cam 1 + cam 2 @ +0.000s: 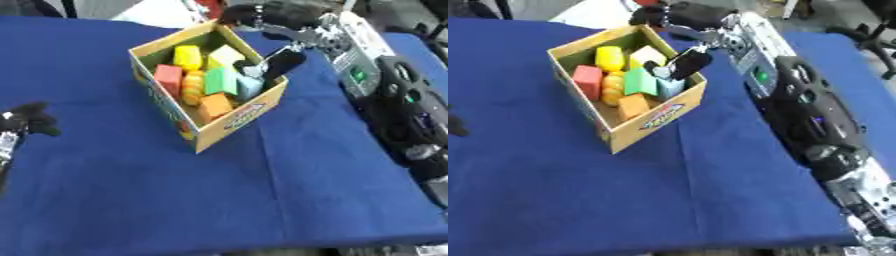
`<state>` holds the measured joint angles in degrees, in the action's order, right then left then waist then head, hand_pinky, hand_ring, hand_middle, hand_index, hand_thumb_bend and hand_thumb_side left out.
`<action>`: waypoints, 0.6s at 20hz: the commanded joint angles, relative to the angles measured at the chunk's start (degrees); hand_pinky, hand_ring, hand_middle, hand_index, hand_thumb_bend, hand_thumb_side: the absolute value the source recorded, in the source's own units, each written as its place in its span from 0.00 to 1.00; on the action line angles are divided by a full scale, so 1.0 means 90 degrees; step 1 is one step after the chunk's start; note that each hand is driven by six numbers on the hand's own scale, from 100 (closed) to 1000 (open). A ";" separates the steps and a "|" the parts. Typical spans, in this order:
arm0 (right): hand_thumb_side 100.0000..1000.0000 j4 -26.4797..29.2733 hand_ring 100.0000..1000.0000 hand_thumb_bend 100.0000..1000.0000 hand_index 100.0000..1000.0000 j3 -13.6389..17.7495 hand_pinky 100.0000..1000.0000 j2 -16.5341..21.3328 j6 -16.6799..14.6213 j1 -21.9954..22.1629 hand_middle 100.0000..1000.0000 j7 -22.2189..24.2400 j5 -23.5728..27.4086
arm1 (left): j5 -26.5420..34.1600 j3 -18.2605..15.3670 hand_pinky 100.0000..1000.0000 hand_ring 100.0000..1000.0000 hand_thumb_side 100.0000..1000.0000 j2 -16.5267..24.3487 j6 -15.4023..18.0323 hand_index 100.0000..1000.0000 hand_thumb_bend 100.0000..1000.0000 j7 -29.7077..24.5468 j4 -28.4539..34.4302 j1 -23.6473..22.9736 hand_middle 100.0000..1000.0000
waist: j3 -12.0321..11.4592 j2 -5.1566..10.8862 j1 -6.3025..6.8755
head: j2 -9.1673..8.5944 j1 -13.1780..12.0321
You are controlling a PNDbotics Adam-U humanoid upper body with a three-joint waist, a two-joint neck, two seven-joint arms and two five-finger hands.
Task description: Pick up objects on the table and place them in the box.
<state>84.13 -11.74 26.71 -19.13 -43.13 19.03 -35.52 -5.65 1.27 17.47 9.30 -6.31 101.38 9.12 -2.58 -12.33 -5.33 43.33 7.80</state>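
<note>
A cardboard box (234, 120) stands open on the blue table, a little left of the middle at the back. Inside lie a yellow block (186, 56), a cream block (225, 55), a red block (168, 77), a green block (219, 80), an orange block (214, 105), a yellow-orange striped piece (192, 86) and a light blue block (250, 87). My right hand (282, 62) reaches over the box's right rim, fingers stretched nearly level and thumb above the light blue block, which rests in the box. My left hand (26, 120) shows as a dark shape at the left edge, away from the box.
My right arm (798, 100) runs along the whole right side of the table. A white object (166, 12) lies beyond the table's far edge. Bare blue cloth (219, 200) spreads between the box and the table's front edge.
</note>
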 commanded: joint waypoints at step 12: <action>0.56 0.1437 0.59 0.00 0.91 0.0984 0.58 -0.1491 0.0670 0.2933 0.69 -0.2740 0.3290 | 0.0074 -0.0143 0.77 0.56 0.89 -0.0073 -0.0052 0.80 0.00 0.0449 0.0075 0.0035 0.57 | 0.0353 0.0060 0.0131 | -0.0057 -0.0622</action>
<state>95.74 -3.51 13.99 -13.02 -16.35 -4.81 -6.98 -5.47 0.44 16.55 8.80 -2.63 101.39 9.10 0.54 -12.39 -5.20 43.24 2.58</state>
